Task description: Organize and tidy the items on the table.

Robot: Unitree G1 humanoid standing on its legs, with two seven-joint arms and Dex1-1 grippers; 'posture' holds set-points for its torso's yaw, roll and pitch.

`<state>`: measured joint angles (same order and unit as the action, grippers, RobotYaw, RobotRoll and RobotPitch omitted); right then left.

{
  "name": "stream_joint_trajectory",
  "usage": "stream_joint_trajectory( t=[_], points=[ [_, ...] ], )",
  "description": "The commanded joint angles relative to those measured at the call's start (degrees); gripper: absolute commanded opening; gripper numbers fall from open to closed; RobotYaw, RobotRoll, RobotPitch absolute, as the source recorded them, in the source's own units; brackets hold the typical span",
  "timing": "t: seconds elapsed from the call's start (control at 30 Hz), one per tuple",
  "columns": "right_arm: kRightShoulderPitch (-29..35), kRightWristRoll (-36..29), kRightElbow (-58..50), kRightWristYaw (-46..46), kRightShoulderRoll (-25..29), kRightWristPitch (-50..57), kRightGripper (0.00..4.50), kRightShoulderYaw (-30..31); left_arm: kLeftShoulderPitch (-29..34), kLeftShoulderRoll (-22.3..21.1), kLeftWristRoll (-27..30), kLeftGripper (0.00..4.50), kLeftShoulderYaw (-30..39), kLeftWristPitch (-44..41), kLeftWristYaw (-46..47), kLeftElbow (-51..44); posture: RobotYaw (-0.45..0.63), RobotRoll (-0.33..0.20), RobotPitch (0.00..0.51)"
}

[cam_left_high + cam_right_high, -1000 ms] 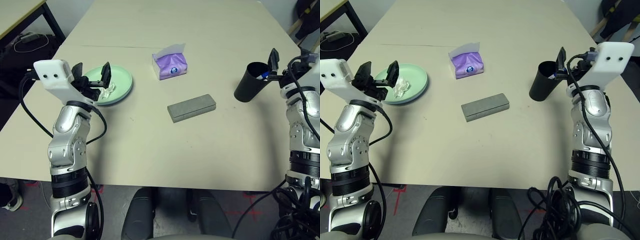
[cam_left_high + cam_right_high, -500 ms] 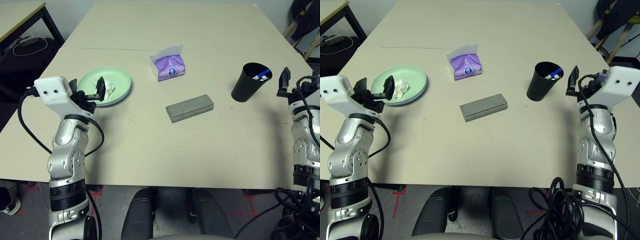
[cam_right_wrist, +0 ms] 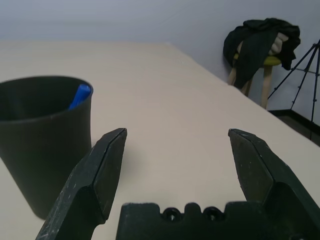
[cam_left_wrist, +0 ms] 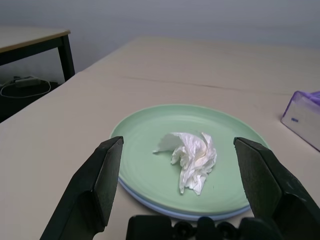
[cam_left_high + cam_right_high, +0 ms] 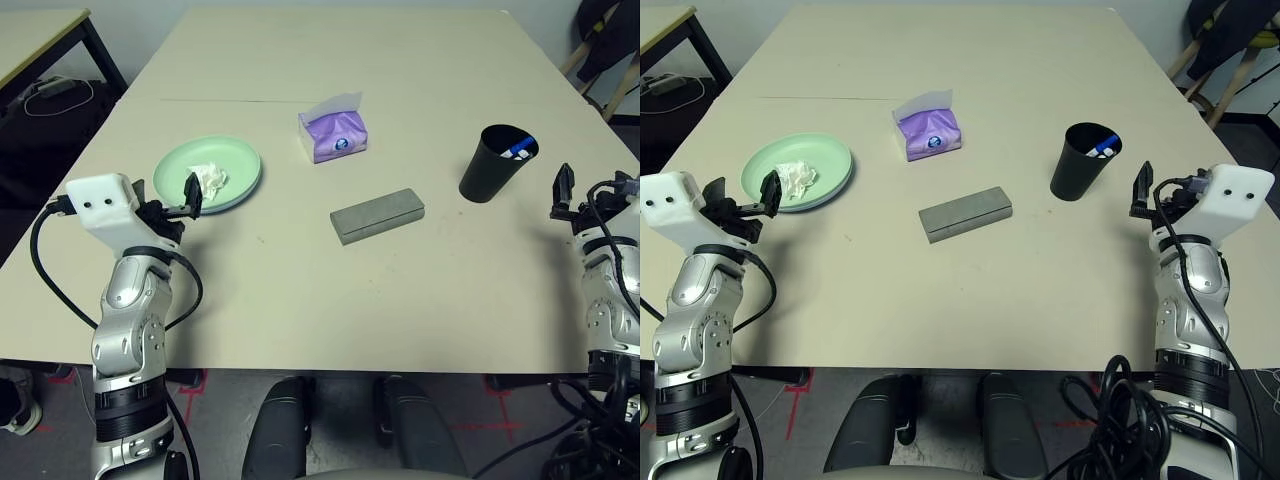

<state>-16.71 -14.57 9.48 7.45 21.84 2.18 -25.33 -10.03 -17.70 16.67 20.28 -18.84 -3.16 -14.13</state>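
A mint green plate (image 5: pixel 232 160) lies on a pale blue plate (image 4: pixel 165 210) at the table's (image 5: pixel 300 300) left, with a crumpled white tissue (image 5: pixel 208 178) on it. My left gripper (image 5: pixel 740 195) hovers open just short of the plate's near rim, with nothing between its fingers (image 4: pixel 102 175). The grey glasses case (image 5: pixel 378 216) lies mid-table. At the right stands the black cup (image 5: pixel 493 163) with a blue-capped white pen (image 5: pixel 518 150) inside. My right gripper (image 5: pixel 1160 190) is open and holds nothing, to the right of the cup (image 3: pixel 42 140) and apart from it.
A purple tissue pack (image 5: pixel 335 133) stands behind the case. A smaller table with black legs (image 5: pixel 40 40) is at the far left. Off the table's right side are a stool with dark clothing (image 3: pixel 262 42) and a tripod (image 3: pixel 305 75).
Both arms have drawn back toward the near edge: the left gripper off the plate, the right away from the cup. Both stayed open.
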Motion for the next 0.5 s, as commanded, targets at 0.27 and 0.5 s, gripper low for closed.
stream_joint_trajectory(
  t=[0.27,0.5],
  points=[
    [1.2,0.5,8.8,5.0,1.1,-2.5,4.47,1.3,5.3,0.3,-2.5,4.50,-0.4,2.5,-0.4,-1.3,0.05,0.000,0.135],
    [-1.1,0.2,13.4,6.6,0.5,-4.7,4.47,2.4,8.8,-0.3,-2.1,4.50,-0.7,5.0,-3.5,-2.3,0.08,0.000,0.129]
  ],
)
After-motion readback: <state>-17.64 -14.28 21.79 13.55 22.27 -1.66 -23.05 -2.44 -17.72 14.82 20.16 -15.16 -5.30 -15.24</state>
